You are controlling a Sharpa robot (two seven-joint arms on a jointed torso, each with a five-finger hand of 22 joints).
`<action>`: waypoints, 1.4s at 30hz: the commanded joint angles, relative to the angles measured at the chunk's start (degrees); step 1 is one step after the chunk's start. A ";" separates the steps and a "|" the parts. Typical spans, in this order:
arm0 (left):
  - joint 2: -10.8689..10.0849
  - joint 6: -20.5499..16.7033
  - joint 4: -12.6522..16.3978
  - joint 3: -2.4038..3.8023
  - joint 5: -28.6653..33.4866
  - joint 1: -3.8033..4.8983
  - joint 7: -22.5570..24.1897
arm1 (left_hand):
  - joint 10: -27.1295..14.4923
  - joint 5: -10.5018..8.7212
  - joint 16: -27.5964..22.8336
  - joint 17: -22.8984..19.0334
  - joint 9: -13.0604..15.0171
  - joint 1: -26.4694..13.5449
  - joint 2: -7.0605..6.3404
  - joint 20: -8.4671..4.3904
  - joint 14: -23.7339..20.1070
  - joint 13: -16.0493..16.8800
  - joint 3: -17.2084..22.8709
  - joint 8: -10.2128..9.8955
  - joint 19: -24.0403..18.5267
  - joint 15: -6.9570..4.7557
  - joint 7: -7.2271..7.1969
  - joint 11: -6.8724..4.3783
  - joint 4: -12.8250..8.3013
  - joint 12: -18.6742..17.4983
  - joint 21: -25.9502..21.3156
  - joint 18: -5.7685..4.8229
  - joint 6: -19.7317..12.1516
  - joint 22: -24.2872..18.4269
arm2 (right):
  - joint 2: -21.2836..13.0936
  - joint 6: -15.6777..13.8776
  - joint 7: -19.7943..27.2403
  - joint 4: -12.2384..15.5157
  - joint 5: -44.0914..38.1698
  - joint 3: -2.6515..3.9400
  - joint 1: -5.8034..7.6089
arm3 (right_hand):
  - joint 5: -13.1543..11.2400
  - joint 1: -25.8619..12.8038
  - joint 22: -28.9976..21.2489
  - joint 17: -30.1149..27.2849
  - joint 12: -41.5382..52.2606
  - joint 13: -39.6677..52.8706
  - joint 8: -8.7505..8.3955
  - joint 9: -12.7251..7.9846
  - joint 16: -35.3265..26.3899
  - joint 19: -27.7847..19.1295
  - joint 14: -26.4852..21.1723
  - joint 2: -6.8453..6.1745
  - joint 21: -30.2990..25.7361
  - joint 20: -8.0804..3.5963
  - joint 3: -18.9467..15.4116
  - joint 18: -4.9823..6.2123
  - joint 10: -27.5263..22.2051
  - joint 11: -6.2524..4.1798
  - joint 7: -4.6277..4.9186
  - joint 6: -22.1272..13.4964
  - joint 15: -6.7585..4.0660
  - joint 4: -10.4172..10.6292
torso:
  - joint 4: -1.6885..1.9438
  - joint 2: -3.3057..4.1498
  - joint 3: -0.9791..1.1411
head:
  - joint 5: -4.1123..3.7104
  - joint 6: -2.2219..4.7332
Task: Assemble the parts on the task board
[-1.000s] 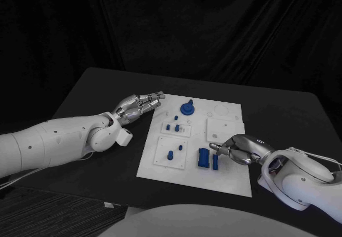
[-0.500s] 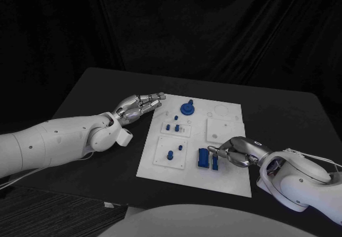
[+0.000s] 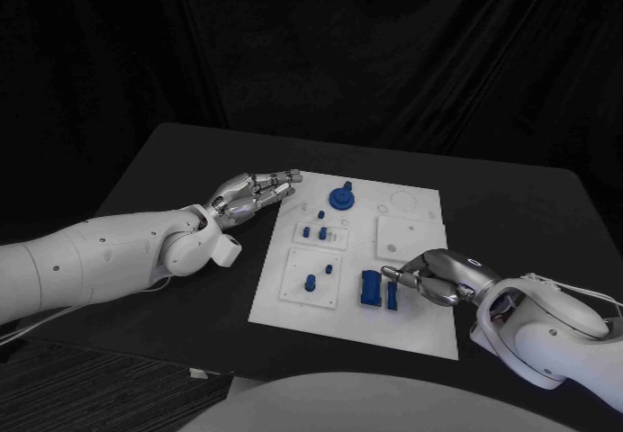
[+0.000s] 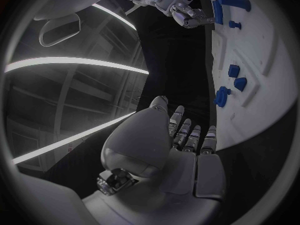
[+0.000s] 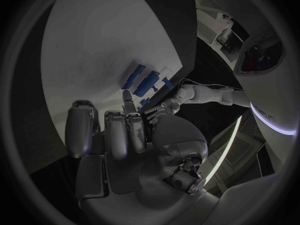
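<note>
The white task board (image 3: 413, 324) lies mid-table. On it are a round blue part (image 3: 341, 196) at the far end, small blue pegs (image 3: 313, 232) in the middle, and two blue bars (image 3: 373, 289) side by side near the front. My right hand (image 3: 434, 275) hovers at the bars' right. Its curled fingertips (image 3: 401, 274) are at the far end of the narrower bar (image 3: 392, 298), with nothing lifted. In the right wrist view the fingers (image 5: 117, 128) stretch over the board (image 5: 87, 55) toward the bars (image 5: 141, 80). My left hand (image 3: 255, 193) hovers open over the board's far left edge.
Black table (image 3: 169, 171) surrounds the board, with bare room on the left and far side. A raised white square plate (image 3: 405, 236) sits on the board's right half. The left wrist view shows the board's edge (image 4: 262, 60), blue pegs (image 4: 235, 78) and the right hand (image 4: 187, 15).
My right hand has edged slightly left toward the narrow bar. The left hand and the parts have stayed put.
</note>
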 commanded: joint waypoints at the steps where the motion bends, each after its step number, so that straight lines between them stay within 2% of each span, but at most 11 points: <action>1: -0.17 0.28 0.33 0.06 0.35 -0.09 8.17 | 0.10 0.24 0.22 0.03 0.08 0.51 0.00 0.32 0.30 0.06 0.33 0.41 0.17 -0.01 0.00 0.36 0.06 0.29 -0.04 0.72 0.49 0.08 | -1.14 -7.62 5.27 0.92 3.27 0.01 0.28 | -0.40 0.67 11.03 5.62 0.08 15.08 1.03 0.21 -0.28 0.92 4.28 -0.19 0.21 0.31 -0.61 -0.51 6.10 0.35 -0.10 2.07 0.31 0.09 | 0.00 0.00 0.00 | 0.03 0.00; 13: -1.30 -2.16 2.15 0.05 0.35 -0.09 10.69 | 0.48 -0.33 -0.32 -0.16 0.17 -2.15 -0.48 -0.35 -0.47 0.08 -0.98 0.71 0.19 -1.02 -0.17 0.00 0.94 0.88 -0.05 0.97 1.80 -0.01 | -5.08 -19.22 33.56 0.62 40.18 0.02 9.18 | -2.46 4.01 1.33 -24.45 -9.81 3.60 5.28 3.49 -18.22 -12.28 -5.25 0.06 -27.92 -0.90 -3.14 4.49 -1.45 -1.64 -2.43 9.20 -1.00 -0.42 | 0.00 -0.04 0.02 | -0.80 0.00; 15: -1.24 -2.61 2.30 0.05 0.36 -0.09 11.22 | 0.21 -1.12 -0.64 -0.26 0.14 -3.60 -0.31 -0.65 -0.81 0.03 -1.74 0.67 0.17 -1.43 -0.34 -0.37 1.04 0.67 -0.07 1.02 1.71 -0.14 | -5.15 -19.65 37.27 -0.07 43.63 0.02 9.72 | -3.46 3.64 -8.95 -47.28 -40.41 -25.06 3.67 3.07 -41.42 -23.70 -18.07 -0.90 -49.22 1.60 -5.02 6.12 -23.48 0.50 -0.28 5.91 1.70 -0.30 | -0.06 -0.14 0.05 | -0.97 0.00; 18: -0.91 -3.83 2.45 0.05 0.35 -0.09 12.60 | -0.63 -3.03 -1.19 -0.42 -0.10 -5.88 -0.29 -1.52 -1.37 -0.08 -3.62 0.23 0.15 -2.57 -1.35 -1.60 0.95 -0.01 -0.09 1.10 0.11 -0.29 | -4.74 -15.78 42.52 -2.16 48.08 0.00 10.15 | -4.86 7.77 -24.97 -61.40 -69.50 -42.76 6.41 -1.27 -70.22 -48.22 -48.36 -2.67 -72.51 9.23 -5.93 0.97 -54.96 12.88 -1.71 -10.51 15.37 -0.29 | -0.14 -0.29 0.13 | -1.01 0.00; 19: -0.77 -4.28 2.47 0.05 0.35 -0.09 13.06 | -0.89 -3.38 -1.35 -0.46 -0.19 -6.00 -0.35 -1.71 -1.49 -0.12 -3.94 0.06 0.14 -2.89 -1.73 -2.07 0.93 -0.24 -0.09 1.12 -0.65 -0.33 | -4.60 -14.66 43.68 -2.81 48.84 0.00 9.97 | -6.29 8.34 -50.80 -69.51 -78.06 -52.52 0.44 -1.62 -82.10 -75.29 -72.95 -2.60 -75.20 6.23 -6.21 1.06 -69.43 8.71 -6.82 -26.43 11.40 -0.11 | -0.18 -0.27 0.14 | -0.91 0.00; 23: -0.60 -5.73 2.71 0.05 0.35 -0.09 14.13 | -1.93 -4.62 -2.22 -0.73 -0.50 -6.29 -0.80 -2.28 -2.01 -0.27 -5.05 -0.44 0.13 -4.44 -3.50 -4.11 0.91 -1.20 -0.11 1.10 -3.48 -0.46 | -4.37 -12.02 46.53 -4.48 50.11 0.00 8.80 | -6.47 9.88 -72.14 -74.69 -83.89 -65.99 -2.13 -3.25 -86.99 -83.81 -83.78 -3.46 -76.82 7.94 -5.94 3.26 -80.90 1.02 -12.29 -39.31 7.79 0.01 | -0.08 -0.23 0.13 | -0.57 0.00; 25: -0.76 -6.14 2.87 0.05 0.35 -0.10 14.39 | -1.97 -4.67 -2.25 -0.74 -0.50 -6.29 -0.82 -2.30 -2.03 -0.27 -5.10 -0.45 0.12 -4.50 -3.58 -4.18 0.91 -1.22 -0.11 1.10 -3.53 -0.49 | -4.05 -11.03 47.10 -5.21 50.46 -0.01 8.31 | -6.43 10.17 -72.65 -74.89 -83.95 -67.64 -1.98 -3.13 -87.18 -83.84 -83.98 -3.47 -76.86 7.70 -5.62 4.63 -81.58 -0.04 -11.86 -38.47 7.60 0.03 | -0.09 -0.26 0.12 | -0.39 0.00; 26: -0.63 -3.56 2.59 0.01 0.01 -0.03 0.03 | -7.55 -12.30 -2.87 -0.95 -3.21 -30.73 -4.18 -5.68 -2.28 -2.07 -1.04 -3.17 -0.26 -8.62 -8.64 -7.77 -4.12 -4.04 -0.55 -2.80 -11.81 -2.54 | -4.35 -14.28 40.32 -4.57 45.28 0.01 8.86 | -9.78 -7.44 -74.95 -74.90 -85.73 -69.16 -3.97 -5.15 -87.19 -83.92 -83.99 -7.35 -77.11 4.25 1.49 1.43 -83.90 -1.42 -6.32 -43.61 2.89 -5.00 | -0.12 -0.24 0.12 | -0.61 0.01; 30: -0.44 -4.99 2.96 0.37 0.39 -0.13 -0.24 | -7.55 -14.91 -2.87 -0.95 -3.21 -38.85 -5.42 -7.00 -2.28 -2.07 -0.08 -3.17 -0.26 -8.62 -8.64 -7.77 -5.62 -5.20 -0.55 -2.80 -14.66 -2.54 | -3.62 -14.56 40.45 -5.08 46.71 0.49 8.49 | -16.97 -29.45 -74.95 -74.90 -89.92 -74.92 -3.97 -5.15 -87.19 -83.92 -83.99 -12.11 -77.11 -3.38 11.11 -3.56 -83.90 -1.42 -6.32 -50.49 2.89 -11.72 | -0.21 -0.52 0.28 | -0.94 0.73; 31: -0.35 -5.61 3.12 0.52 0.55 -0.17 -0.35 | -7.55 -15.52 -2.87 -0.95 -3.21 -40.78 -5.70 -7.28 -2.28 -2.07 0.21 -3.17 -0.26 -8.62 -8.64 -7.77 -6.03 -5.46 -0.55 -2.80 -15.34 -2.54 | -3.30 -14.68 40.51 -5.30 47.33 0.70 8.34 | -16.97 -32.29 -74.95 -74.90 -89.92 -74.92 -3.97 -5.15 -87.19 -83.92 -83.99 -16.52 -77.11 -3.38 12.29 -3.56 -83.90 -1.42 -6.32 -51.33 2.89 -12.56 | -0.25 -0.64 0.34 | -1.08 1.03; 42: 1.74 -20.91 7.04 4.36 4.59 -1.23 -3.17 | -7.55 -20.93 -2.87 -0.95 -3.21 -57.90 -8.10 -9.62 -2.28 -2.07 2.92 -3.17 -0.26 -8.62 -8.64 -7.77 -9.40 -11.44 -0.55 -4.46 -21.22 -2.54 | 4.52 -17.60 41.89 -10.68 62.63 5.87 4.41 | -16.97 -46.39 -74.95 -74.90 -89.92 -74.92 -3.97 -5.15 -87.19 -83.92 -83.99 -16.52 -77.11 -3.38 18.17 -3.56 -83.90 -1.42 -6.32 -55.49 2.89 -16.61 | -1.17 -3.63 2.00 | -4.58 8.68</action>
